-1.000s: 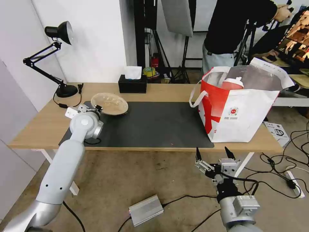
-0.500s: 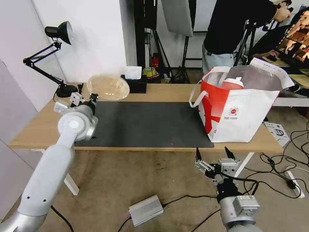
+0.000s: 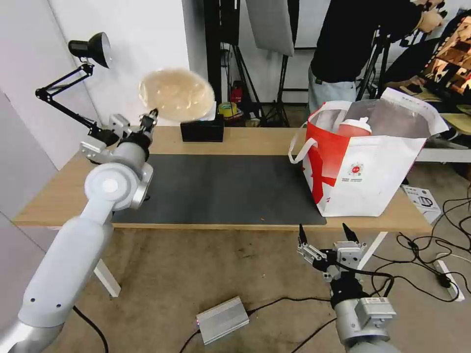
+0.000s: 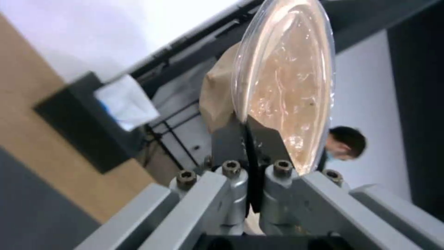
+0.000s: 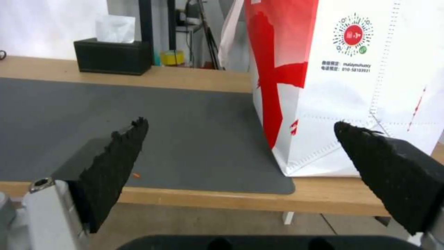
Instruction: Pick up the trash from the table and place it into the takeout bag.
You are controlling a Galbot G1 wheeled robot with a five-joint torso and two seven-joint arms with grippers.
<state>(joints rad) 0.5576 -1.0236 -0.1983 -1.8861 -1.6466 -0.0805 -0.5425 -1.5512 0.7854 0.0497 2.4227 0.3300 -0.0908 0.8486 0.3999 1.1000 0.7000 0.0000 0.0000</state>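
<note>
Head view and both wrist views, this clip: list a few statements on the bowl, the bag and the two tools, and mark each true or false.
1. The left tool grips the pulp bowl by its rim. True.
2. The bowl rests on the mat. False: it is in the air above the table.
3. The right tool is open, below the table edge. True.
4. The red cup stands on the mat. False: it sits inside the takeout bag.

We're seeing bright, even indoor light, shadows soft and faint. The pulp bowl (image 3: 176, 94) is smeared with motion blur at about 11 o'clock in the head view, which also bends slightly toward its edges. Left wrist view looks soft throughout, with glare on the bowl's clear cover.
</note>
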